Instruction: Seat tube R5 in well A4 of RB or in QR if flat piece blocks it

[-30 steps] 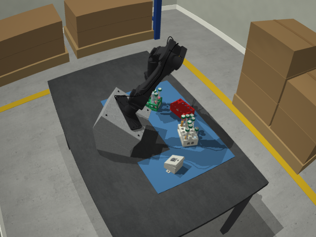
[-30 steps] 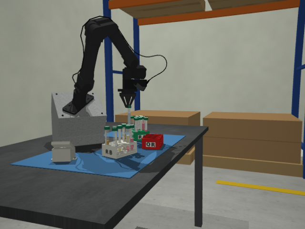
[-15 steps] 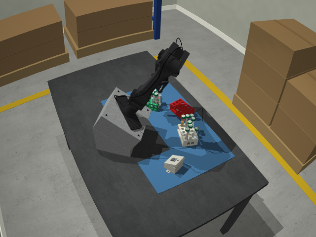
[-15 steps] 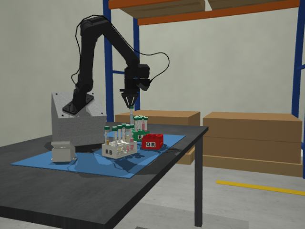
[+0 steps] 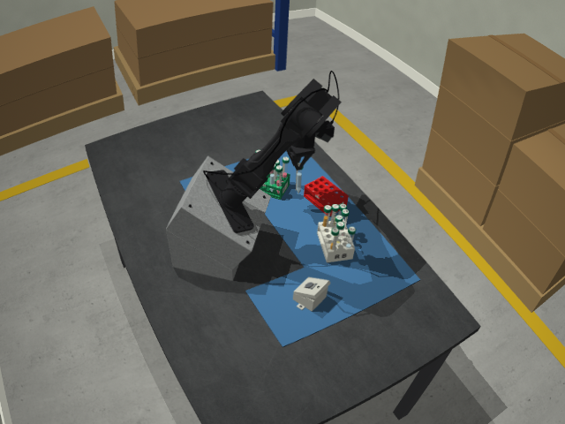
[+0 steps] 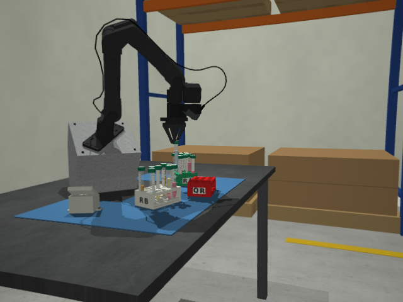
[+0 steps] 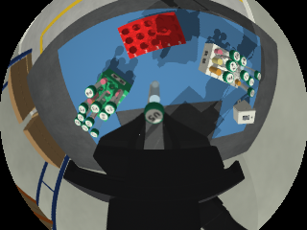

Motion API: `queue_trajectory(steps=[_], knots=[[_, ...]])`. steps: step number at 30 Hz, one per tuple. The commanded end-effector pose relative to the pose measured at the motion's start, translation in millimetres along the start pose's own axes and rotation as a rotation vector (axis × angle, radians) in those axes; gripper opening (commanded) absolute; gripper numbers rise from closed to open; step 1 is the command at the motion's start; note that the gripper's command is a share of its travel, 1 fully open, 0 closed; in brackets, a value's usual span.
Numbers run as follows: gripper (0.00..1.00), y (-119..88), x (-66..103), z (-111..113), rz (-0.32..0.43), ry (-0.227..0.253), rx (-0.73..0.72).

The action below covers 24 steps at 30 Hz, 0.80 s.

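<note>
Directly beneath the gripper (image 6: 175, 140), tube R5 (image 6: 175, 153) was held by its green cap, the fingers closed on that cap and the tube's body hanging free below them. Its long axis was kept upright, cap up and tip down, and in the wrist view the cap (image 7: 153, 113) was seen end-on. The tube was carried in the air between the green rack RA (image 5: 275, 187) on the left and the red rack QR (image 5: 325, 192) on the right, above the blue mat (image 5: 365, 274) and touching neither rack. 3 racks were counted: RA, QR and the white rack RB (image 5: 336, 244), nearer than QR. 1 grey button box (image 5: 311, 292) was seen nearest of all. QR's wells held 0 tubes. The tubes in RA and RB could not be counted surely.
</note>
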<state>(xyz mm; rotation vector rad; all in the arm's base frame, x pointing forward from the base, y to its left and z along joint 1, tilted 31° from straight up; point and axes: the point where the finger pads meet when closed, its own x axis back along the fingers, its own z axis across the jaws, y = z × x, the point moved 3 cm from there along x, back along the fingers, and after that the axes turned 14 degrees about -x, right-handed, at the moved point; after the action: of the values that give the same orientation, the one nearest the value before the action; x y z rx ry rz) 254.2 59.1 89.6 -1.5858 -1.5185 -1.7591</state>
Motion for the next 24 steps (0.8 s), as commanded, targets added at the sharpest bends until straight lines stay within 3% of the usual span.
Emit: queue_trajectory(steps=[1, 8, 12, 24], knots=[[0.0, 19.0, 12.9, -2.0, -0.021, 0.037, 0.013], [0.0, 39.7, 13.3, -13.7, -0.023, 0.037, 0.014], [0.0, 41.1, 13.4, -14.5, -0.023, 0.037, -0.02], [0.0, 40.3, 15.7, -12.1, -0.031, 0.043, -0.417]])
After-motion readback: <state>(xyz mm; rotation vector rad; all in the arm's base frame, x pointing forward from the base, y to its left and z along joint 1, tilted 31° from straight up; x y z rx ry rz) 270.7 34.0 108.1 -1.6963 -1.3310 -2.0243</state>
